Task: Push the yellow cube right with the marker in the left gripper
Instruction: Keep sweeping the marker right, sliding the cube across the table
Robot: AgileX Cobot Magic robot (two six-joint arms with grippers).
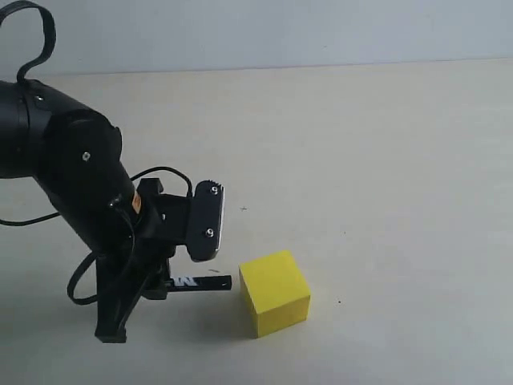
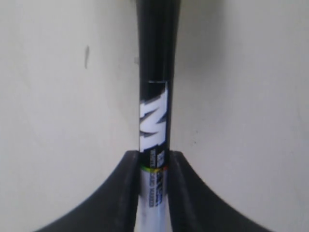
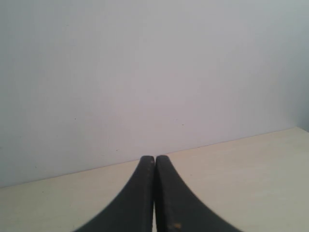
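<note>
The yellow cube (image 1: 275, 292) rests on the table at the lower middle of the exterior view. My left gripper (image 1: 164, 282) is just left of it, low over the surface, shut on the marker (image 1: 200, 282). The marker lies level and points right; its black cap end is at the cube's left face, touching or nearly so. In the left wrist view the marker (image 2: 155, 121) runs straight out between my closed fingers (image 2: 126, 193), white barrel in the grip and black cap beyond; the cube is hidden there. My right gripper (image 3: 154, 158) is shut on nothing, facing a wall.
The beige tabletop (image 1: 385, 160) stretches to the right of and behind the cube. A pale wall (image 1: 280, 32) runs along the table's far edge. The left arm's black cable (image 1: 28, 40) loops up at the upper left.
</note>
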